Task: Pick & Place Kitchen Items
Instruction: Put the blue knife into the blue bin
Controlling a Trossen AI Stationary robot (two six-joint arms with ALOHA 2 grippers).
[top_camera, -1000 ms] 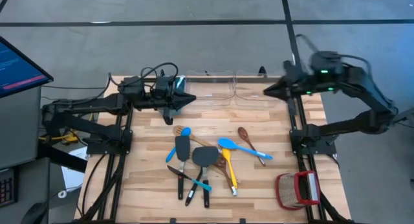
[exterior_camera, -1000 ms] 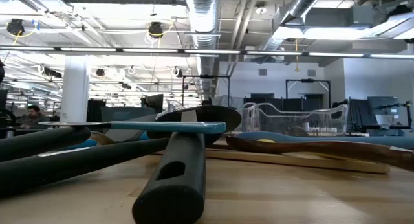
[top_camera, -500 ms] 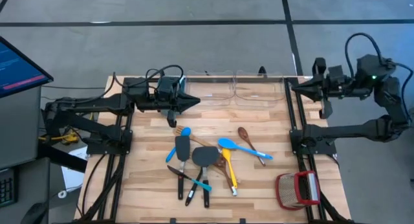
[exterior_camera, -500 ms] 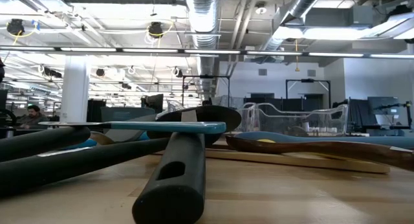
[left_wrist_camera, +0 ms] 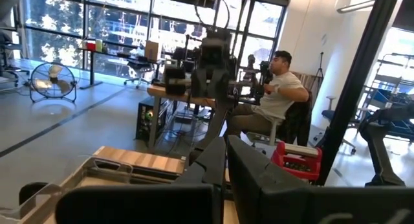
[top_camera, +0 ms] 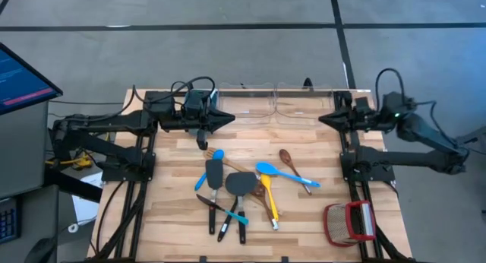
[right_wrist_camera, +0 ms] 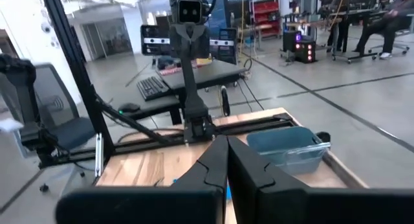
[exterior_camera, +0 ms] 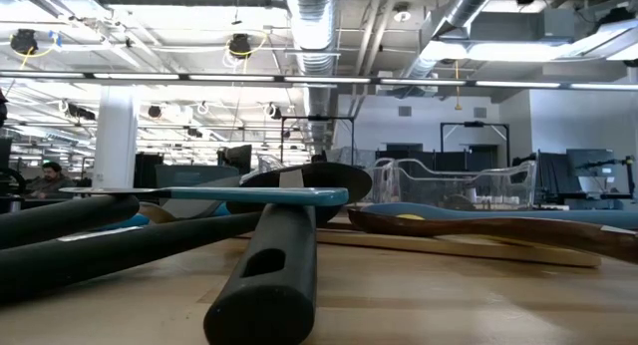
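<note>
Sitting in a messy pile mid-table, the utensils (top_camera: 239,191) are all untouched.

Left gripper (top_camera: 225,119) and right gripper (top_camera: 322,118) both hang over the far end of the table (top_camera: 304,221), fingers clenched, holding nothing, pointing at each other. Two clear bins sit between them at the far edge, red basket (top_camera: 348,222) at the near right corner.

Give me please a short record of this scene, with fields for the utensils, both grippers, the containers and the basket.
utensils: pile of kitchen utensils lying loose mid-table, none held
left gripper: shut, empty, at the far left of the table
right gripper: shut, empty, at the far right
containers: clear bins at the far edge
basket: red-and-tan woven basket at the near right corner
</note>
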